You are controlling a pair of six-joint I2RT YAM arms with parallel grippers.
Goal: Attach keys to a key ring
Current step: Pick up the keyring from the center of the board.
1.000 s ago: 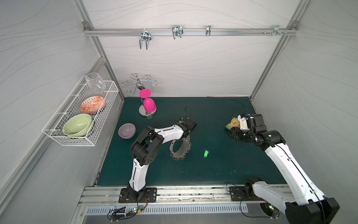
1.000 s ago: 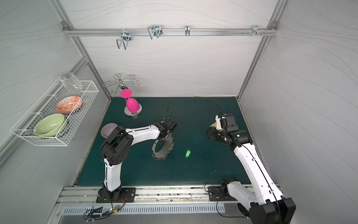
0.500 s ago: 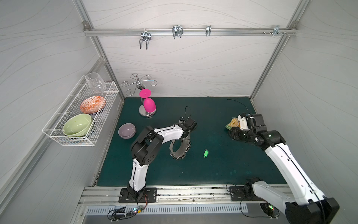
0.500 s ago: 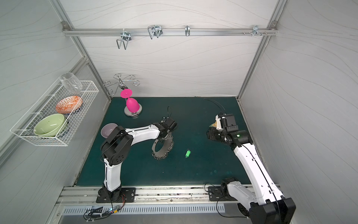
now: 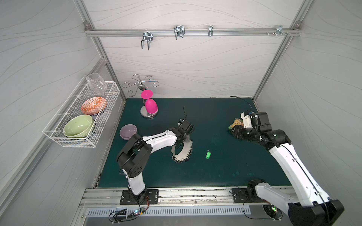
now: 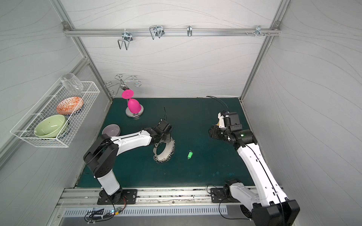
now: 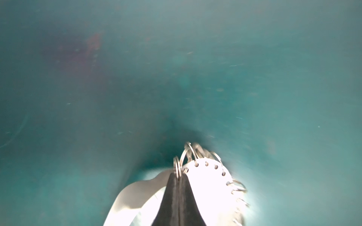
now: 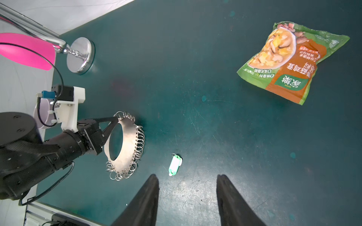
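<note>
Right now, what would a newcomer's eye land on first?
The grey key ring, rimmed with wire rings, sits tilted in the middle of the green mat, with the left gripper shut on one ring at its rim. The bright green key lies loose beside it, untouched, and the right gripper is open. At back left, a pink glass hangs upside down on a chrome rack.

The key ring (image 8: 128, 140), pinched in the left hand (image 7: 178, 176), is a thin plate of dull brushed grey metal, its rim strung with bright, shiny wire rings. Just ahead of the right hand's (image 8: 187, 177) matt black fingers (image 8: 145, 201), the keys (image 8: 175, 164) show glossy green plastic with a small metal loop. The table (image 8: 215, 127) beneath both hands is matt dark green and finely scratched.
</note>
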